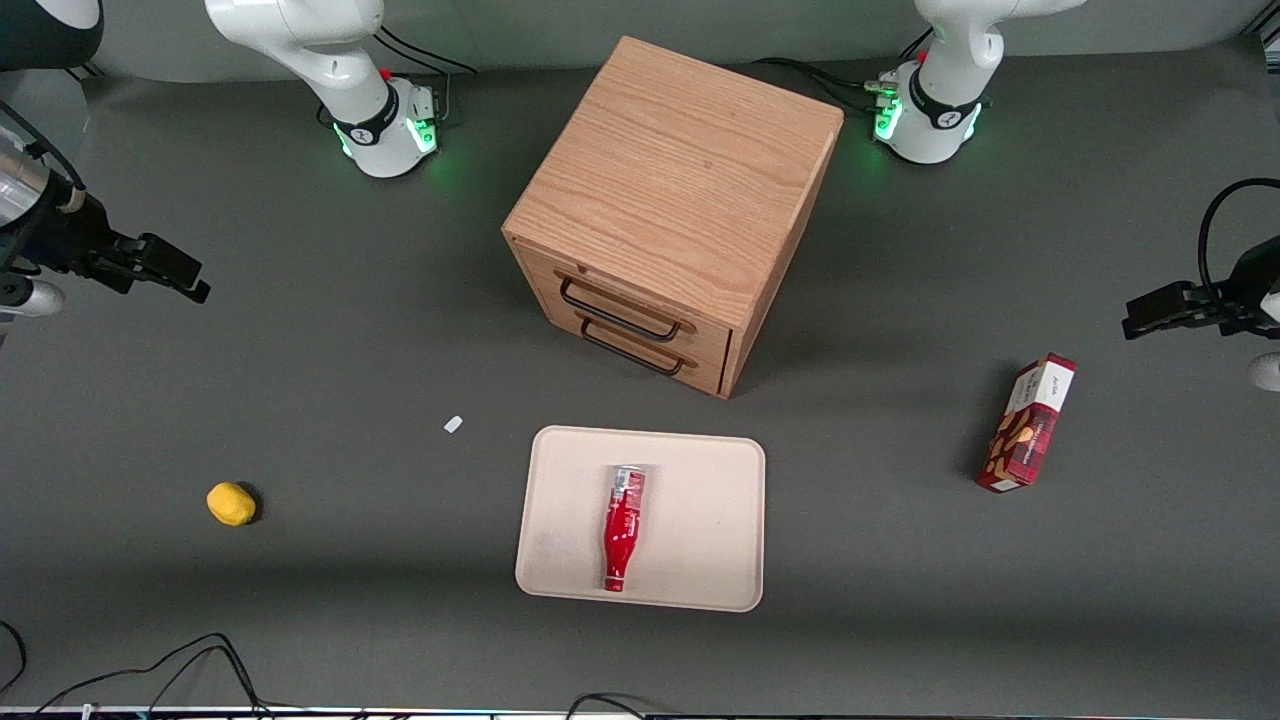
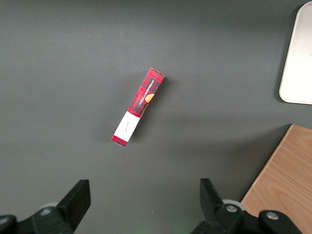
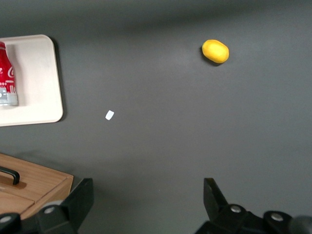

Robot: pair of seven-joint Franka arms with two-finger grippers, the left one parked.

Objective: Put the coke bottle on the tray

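The wooden cabinet [image 1: 672,205] stands mid-table. In front of its drawers lies the tray [image 1: 700,520], the coke bottle [image 1: 622,527] flat on it. The gripper [image 1: 160,265] hangs open, empty, toward the working arm's end.

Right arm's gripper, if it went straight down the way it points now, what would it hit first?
Probably bare table. The gripper is open and empty; the lemon, white scrap and tray lie off its line.
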